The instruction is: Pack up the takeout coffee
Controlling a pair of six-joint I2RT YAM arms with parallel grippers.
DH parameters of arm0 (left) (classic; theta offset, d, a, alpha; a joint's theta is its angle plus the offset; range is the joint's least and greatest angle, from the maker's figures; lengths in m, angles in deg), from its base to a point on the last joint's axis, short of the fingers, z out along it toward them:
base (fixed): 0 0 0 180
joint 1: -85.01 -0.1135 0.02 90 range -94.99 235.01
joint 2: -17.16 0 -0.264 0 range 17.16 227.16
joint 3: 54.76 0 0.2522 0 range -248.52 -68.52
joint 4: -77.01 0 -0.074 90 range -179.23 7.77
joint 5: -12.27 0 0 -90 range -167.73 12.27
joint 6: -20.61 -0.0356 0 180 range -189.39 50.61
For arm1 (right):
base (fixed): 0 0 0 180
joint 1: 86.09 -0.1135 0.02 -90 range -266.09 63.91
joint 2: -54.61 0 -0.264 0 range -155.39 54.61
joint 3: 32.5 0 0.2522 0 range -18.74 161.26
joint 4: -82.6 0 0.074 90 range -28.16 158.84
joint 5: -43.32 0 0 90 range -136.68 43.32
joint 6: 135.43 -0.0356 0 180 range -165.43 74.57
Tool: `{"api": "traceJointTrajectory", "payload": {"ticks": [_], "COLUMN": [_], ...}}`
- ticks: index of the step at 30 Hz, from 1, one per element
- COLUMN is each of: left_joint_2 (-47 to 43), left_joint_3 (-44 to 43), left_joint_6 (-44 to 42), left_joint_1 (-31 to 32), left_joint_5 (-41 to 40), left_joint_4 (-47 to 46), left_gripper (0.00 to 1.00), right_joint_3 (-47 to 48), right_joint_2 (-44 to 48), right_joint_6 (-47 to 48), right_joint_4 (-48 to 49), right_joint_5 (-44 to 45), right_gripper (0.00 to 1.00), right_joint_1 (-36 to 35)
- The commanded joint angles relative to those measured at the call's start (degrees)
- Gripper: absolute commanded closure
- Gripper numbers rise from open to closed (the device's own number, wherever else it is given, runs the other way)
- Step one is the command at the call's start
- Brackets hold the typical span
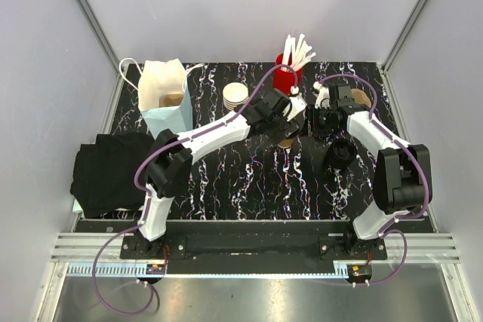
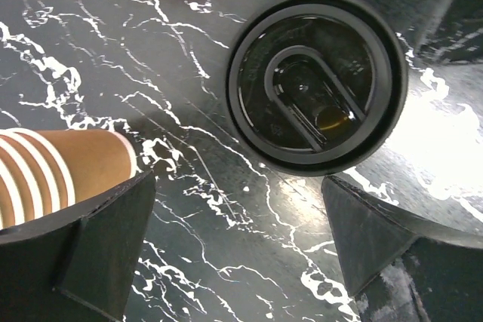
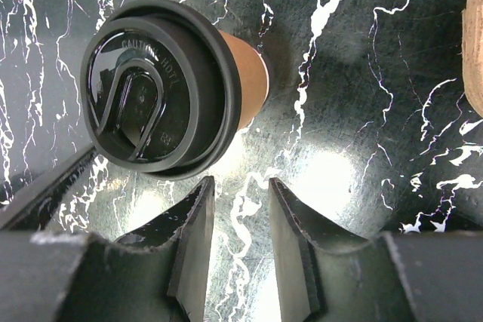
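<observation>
Black, white-veined table [image 1: 249,179] carries a red cup [image 1: 285,79] (white sticks inside). Left of it is a stack of brown cups [image 1: 235,97], farther left a pale bag [image 1: 166,99], and nearer, the lidded coffee cup [image 3: 166,88].

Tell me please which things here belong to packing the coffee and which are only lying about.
For the job: coffee cup, the black lid on it, probably the paper bag.
Lying about: stack of lidless cups, red cup of white sticks, black cloth.

Glossy black plastic lid [image 3: 155,88], matt brown kraft-paper cup [image 3: 247,84], smooth marbled tabletop [image 3: 362,111].
</observation>
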Motion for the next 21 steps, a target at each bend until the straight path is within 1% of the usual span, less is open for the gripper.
{"api": "traceJointTrajectory", "payload": {"ticks": [1, 5, 8, 11, 13, 14, 15, 17, 18, 19, 20, 21], "left_joint_2": [-0.9, -1.8, -4.9, -9.9, -14.6, -16.1, -19.3, -23.5, -24.9, -25.9, -27.9, -28.9], "left_joint_3": [0.3, 1.0, 3.0, 5.7, 7.6, 8.2, 8.7, 9.0, 8.7, 8.3, 7.8, 7.7], "left_joint_6": [0.1, 0.2, 0.8, -0.6, -2.5, -4.4, -5.1, -6.7, -6.7, -6.7, -5.7, -5.0], "left_joint_1": [-0.9, -1.7, -3.2, -5.4, -6.1, -6.3, -6.6, -8.1, -9.4, -10.4, -11.4, -13.7], "left_joint_5": [-3.8, -4.2, -1.1, 5.2, 8.5, 9.1, 9.4, 13.7, 14.9, 17.2, 22.0, 24.8], "left_joint_4": [-3.7, -3.7, -3.8, -3.3, -2.9, -2.4, -2.0, 0.4, 1.4, 2.5, 4.7, 5.5], "left_gripper": [0.01, 0.01, 0.01, 0.01, 0.01, 0.01, 0.01, 0.01, 0.01, 0.01, 0.01, 0.01], "right_joint_3": [0.3, 0.3, 0.5, 1.0, 2.2, 2.9, 4.9, 7.6, 10.7, 12.3, 14.0, 16.5], "right_joint_2": [0.7, 1.6, 4.1, 7.7, 9.2, 10.4, 10.8, 11.3, 11.4, 11.2, 10.8, 10.8], "right_joint_6": [-0.4, 0.0, 0.9, 1.7, 4.8, 5.4, 6.9, 8.5, 10.2, 11.0, 11.7, 12.3], "right_joint_4": [0.8, 0.9, 0.6, 0.2, -0.5, -1.7, -2.5, -6.0, -7.3, -8.7, -11.4, -12.1], "right_joint_5": [-1.5, -1.4, 0.1, 2.9, 4.5, 5.7, 6.3, 7.5, 7.2, 6.9, 6.0, 5.8], "right_gripper": [0.6, 0.6, 0.6, 0.58, 0.55, 0.52, 0.51, 0.47, 0.46, 0.45, 0.44, 0.43], "right_joint_1": [-0.1, -0.1, -0.1, -0.1, -0.1, -0.1, -0.1, -0.1, -0.1, -0.1, -0.2, -0.3]}}
